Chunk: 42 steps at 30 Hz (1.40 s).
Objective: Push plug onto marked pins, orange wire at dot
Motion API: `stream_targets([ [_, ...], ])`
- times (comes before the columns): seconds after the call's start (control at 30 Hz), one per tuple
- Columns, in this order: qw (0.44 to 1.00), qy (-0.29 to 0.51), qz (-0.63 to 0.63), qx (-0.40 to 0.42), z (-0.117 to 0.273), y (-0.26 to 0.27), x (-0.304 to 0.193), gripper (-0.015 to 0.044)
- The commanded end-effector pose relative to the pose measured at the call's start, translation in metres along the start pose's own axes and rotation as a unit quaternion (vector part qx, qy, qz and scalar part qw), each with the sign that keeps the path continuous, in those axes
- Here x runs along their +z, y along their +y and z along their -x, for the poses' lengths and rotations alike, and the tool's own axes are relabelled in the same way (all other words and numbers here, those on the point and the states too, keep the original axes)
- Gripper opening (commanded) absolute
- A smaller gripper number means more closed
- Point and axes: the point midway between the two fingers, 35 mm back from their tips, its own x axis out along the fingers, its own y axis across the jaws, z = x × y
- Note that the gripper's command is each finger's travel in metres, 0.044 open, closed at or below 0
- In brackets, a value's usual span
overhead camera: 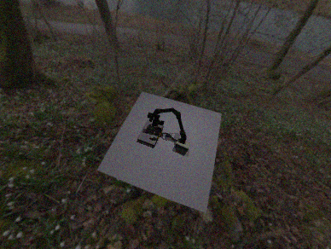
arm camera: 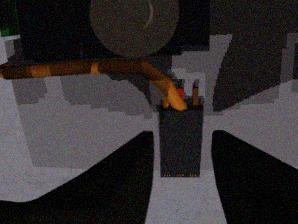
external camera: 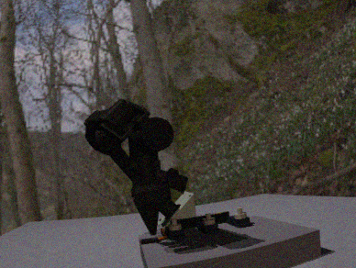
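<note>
The plug [arm camera: 181,145], a dark flat block, lies between the fingertips in the wrist view, with a pale gap on each side. Its orange wire [arm camera: 175,97] enters at the upper left, beside a red wire [arm camera: 181,92] and a brown wire [arm camera: 195,95]. Small orange marks show at its lower end. In the exterior view the plug [external camera: 149,240] lies on the grey slab [external camera: 286,243]. My gripper [arm camera: 182,141] [external camera: 158,228] is partly open, pointing down around the plug without visibly gripping it. The pins, coloured band and dot cannot be made out.
Dark parts with pale round knobs [external camera: 209,222] [external camera: 239,215] stand on the slab beside the gripper. A pale upright bracket [external camera: 187,204] rises behind them. A dark body with a large round disc [arm camera: 135,25] is close above the plug in the wrist view.
</note>
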Motion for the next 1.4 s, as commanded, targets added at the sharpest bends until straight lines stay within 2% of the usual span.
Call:
stream_targets([
  [0.0, 1.000, 0.003, 0.002, 0.000, -0.005, 0.000, -0.001, 0.0115],
  [0.27, 1.000, 0.003, 0.002, 0.000, -0.015, 0.000, -0.001, 0.0115],
  [0.37, 1.000, 0.003, 0.002, 0.000, -0.015, 0.000, -0.001, 0.0036],
  [0.57, 1.000, 0.003, 0.002, 0.000, -0.014, 0.000, -0.001, 0.0000],
  [1.13, 1.000, 0.001, 0.005, 0.000, 0.043, 0.001, 0.001, 0.0000],
  [1.37, 0.995, -0.005, 0.095, -0.002, 0.047, 0.012, 0.028, 0.0000],
])
